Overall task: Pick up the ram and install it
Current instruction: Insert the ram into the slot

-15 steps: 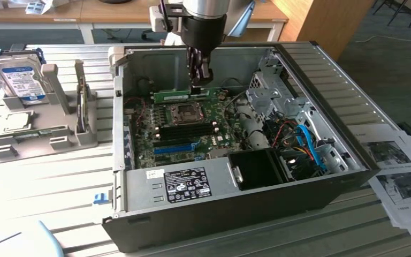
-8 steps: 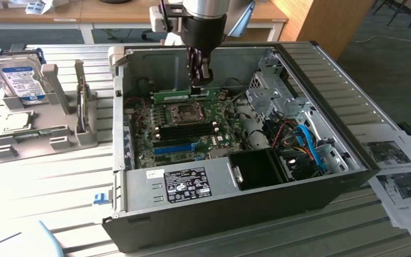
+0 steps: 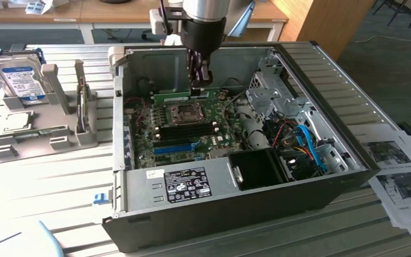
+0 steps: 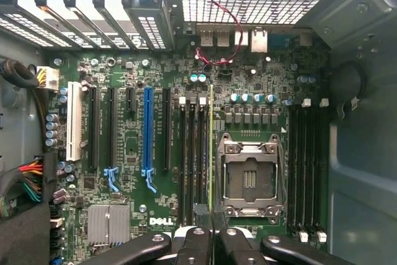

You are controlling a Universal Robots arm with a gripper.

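Though the exterior view shows the hand (image 3: pixel 203 80) closed narrow on the ram (image 3: pixel 177 97) at the far end of the computer case (image 3: pixel 227 225), installation looks unfinished. From the wrist, the ram hangs edge-on over memory slots (image 4: pixel 193 153) beside the CPU socket (image 4: pixel 250 178).

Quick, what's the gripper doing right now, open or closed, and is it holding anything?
Gripper: closed on the ram, holding it edge-on above the motherboard.
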